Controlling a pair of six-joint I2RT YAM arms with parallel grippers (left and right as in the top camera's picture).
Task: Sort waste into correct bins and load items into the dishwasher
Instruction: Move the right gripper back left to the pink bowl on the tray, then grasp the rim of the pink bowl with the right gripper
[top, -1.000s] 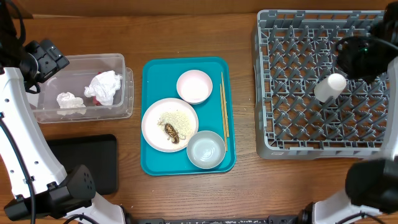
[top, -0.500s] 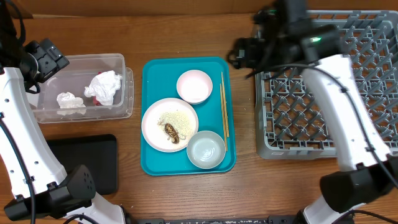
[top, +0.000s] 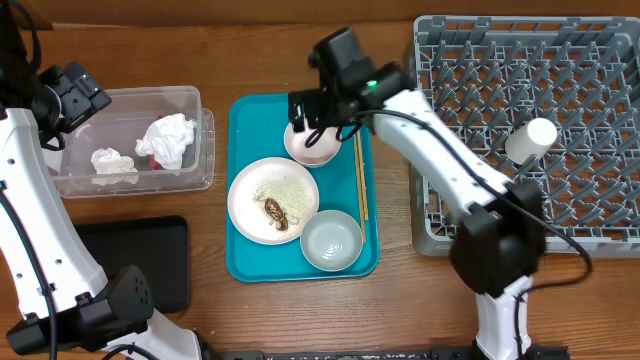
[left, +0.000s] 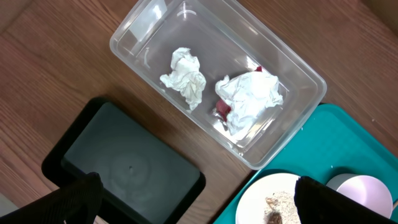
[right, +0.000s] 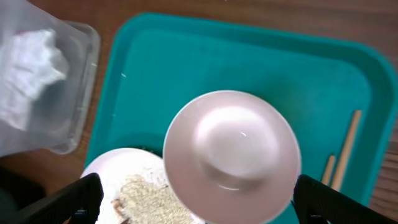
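- Presently, my right gripper (top: 312, 112): fingers spread wide, holding nothing, hovering over the teal tray (right: 186, 56).
- Directly beneath it: small pink bowl (right: 231, 155), upright, on the tray.
- Just beside that bowl, on the side toward the rack: wooden chopsticks (top: 361, 170), lying side by side.
- Further out, toward my base: round plate (top: 300, 188) carrying rice grains (top: 276, 190) and a brown scrap (top: 275, 213); past it, the whitish bowl (top: 331, 241).
- Well away, off the tray: grey dish rack (top: 470, 110), with a white cup (top: 531, 139) standing upside down among the pegs.
- My left gripper (top: 72, 95): fingers apart, holding nothing, above the clear tub (left: 298, 81).
- Below it, inside the tub: two crumpled tissues (left: 185, 76), and a red wrapper (left: 222, 111) partly under the larger one.
- Just beside the tub: black tray (left: 124, 168).
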